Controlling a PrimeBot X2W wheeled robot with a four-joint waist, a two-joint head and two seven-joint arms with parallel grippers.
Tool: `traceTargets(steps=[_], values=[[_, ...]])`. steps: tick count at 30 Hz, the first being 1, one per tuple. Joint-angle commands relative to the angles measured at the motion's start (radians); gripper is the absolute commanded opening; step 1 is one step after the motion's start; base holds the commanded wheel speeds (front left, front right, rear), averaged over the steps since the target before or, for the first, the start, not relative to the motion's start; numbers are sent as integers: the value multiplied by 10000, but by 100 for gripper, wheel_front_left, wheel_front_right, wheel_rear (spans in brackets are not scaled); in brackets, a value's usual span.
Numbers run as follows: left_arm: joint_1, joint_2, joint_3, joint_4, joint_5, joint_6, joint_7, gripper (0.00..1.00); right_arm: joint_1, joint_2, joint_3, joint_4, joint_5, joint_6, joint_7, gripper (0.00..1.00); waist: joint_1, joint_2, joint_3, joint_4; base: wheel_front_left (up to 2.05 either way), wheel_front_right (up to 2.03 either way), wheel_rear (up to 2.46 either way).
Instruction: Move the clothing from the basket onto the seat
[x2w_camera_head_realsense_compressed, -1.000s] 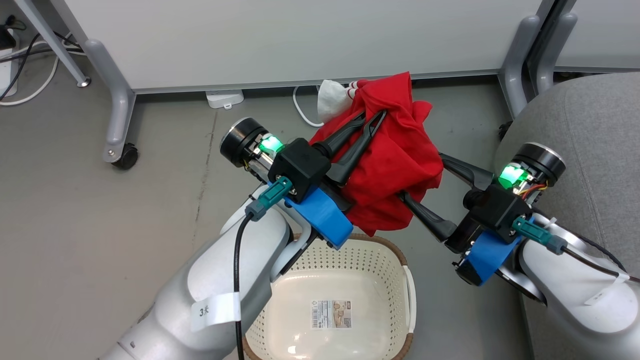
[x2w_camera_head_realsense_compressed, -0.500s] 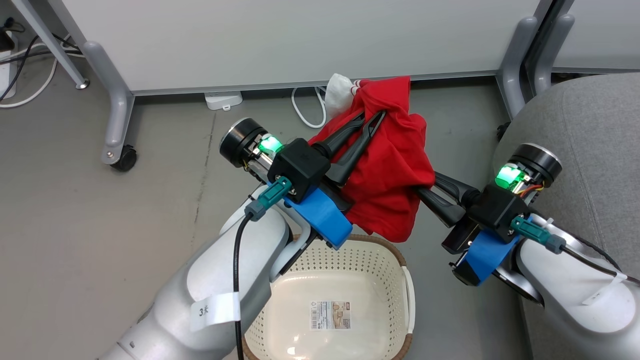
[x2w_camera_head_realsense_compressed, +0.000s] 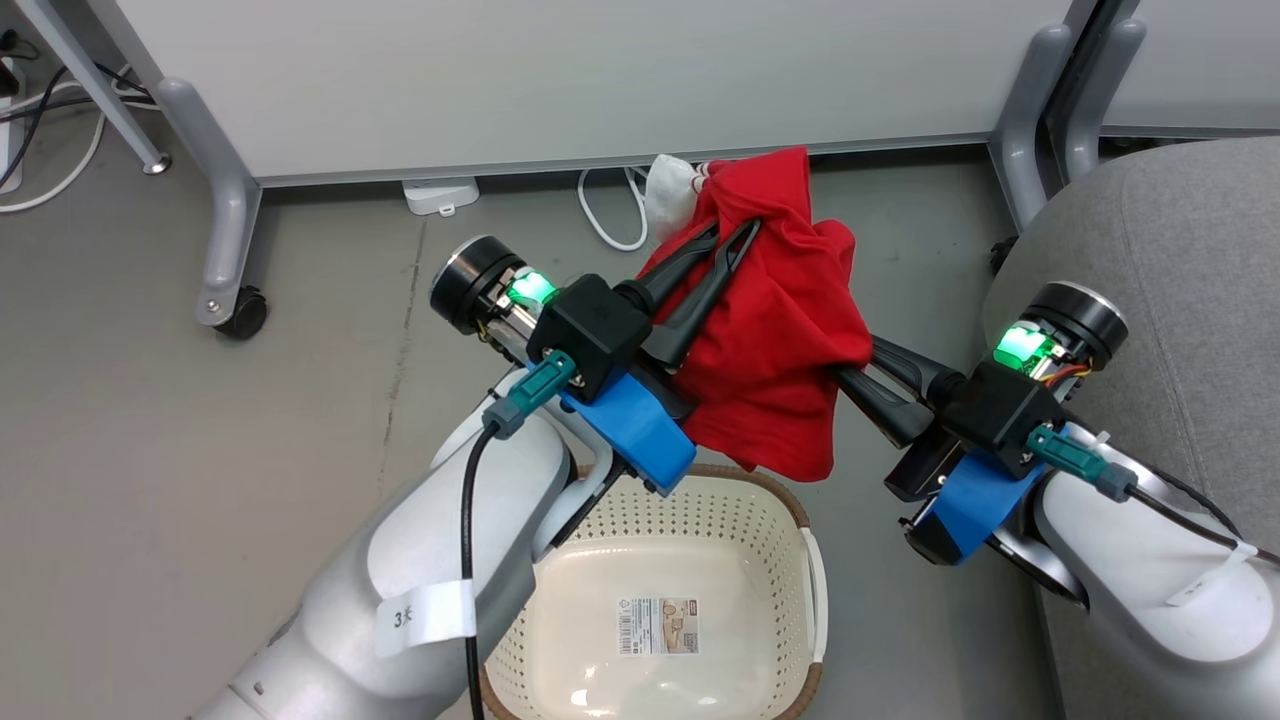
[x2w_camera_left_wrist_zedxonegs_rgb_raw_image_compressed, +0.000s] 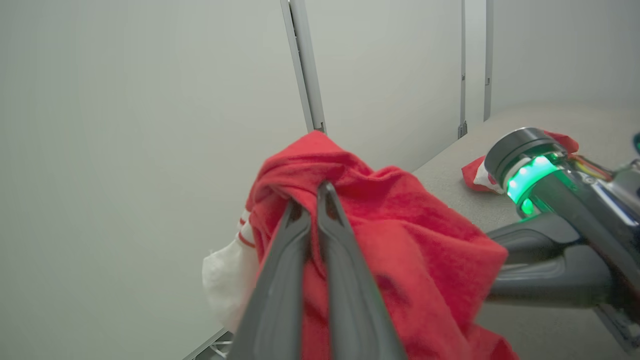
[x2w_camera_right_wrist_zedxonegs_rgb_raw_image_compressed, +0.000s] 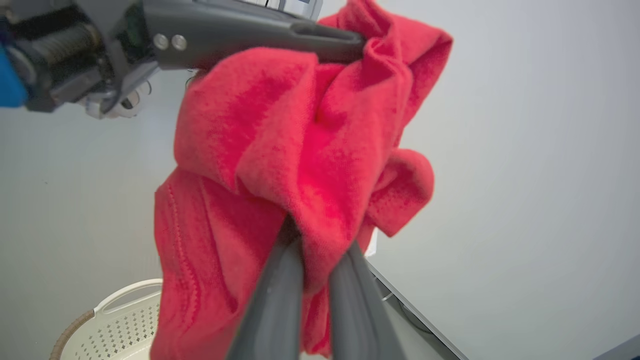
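- The laundry basket (x2w_camera_head_realsense_compressed: 740, 520) is sitting closest in, right under the arms. Its bottom is showing bare with only the label sticker (x2w_camera_head_realsense_compressed: 660, 627) on it, so I'd say the emptying part is done.
- Just above and past the rim, the left gripper (x2w_camera_head_realsense_compressed: 735, 235) is pinching a top fold of the red garment (x2w_camera_head_realsense_compressed: 775, 320), jaws squeezed nearly together on the cloth. The left wrist view is showing the same bite.
- The right gripper (x2w_camera_right_wrist_zedxonegs_rgb_raw_image_compressed: 312, 250) is clamping the garment's other side, fingers closed with fabric bunched over the tips. So both claws are gripping the same piece, and it's hanging in the air between them with a white band poking out at the far end.
- The grey seat (x2w_camera_head_realsense_compressed: 1180, 260) is sitting off to the robot's right, well apart from the hanging cloth.
- Further back on the seat, a second red-and-white garment (x2w_camera_left_wrist_zedxonegs_rgb_raw_image_compressed: 475, 172) is already lying there.
- Reads like the carry step for the last piece. The next move is calling for the left gripper letting go, then the right arm alone carrying the cloth over to the cushion, watching the low hem isn't snagging the basket rim.
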Motion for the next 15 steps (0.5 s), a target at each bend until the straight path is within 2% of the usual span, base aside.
traceTargets(steps=[1,15], values=[[71,31,63,70,68,-14,-51,100,64,68,-47,6,10,1,-6,0,0,0,8,-6,0,0,0],[144,62,249,184,304,-15,-51,100,399,219,-757,-12,-44,1,-9,0,0,0,178,-133,0,0,0]])
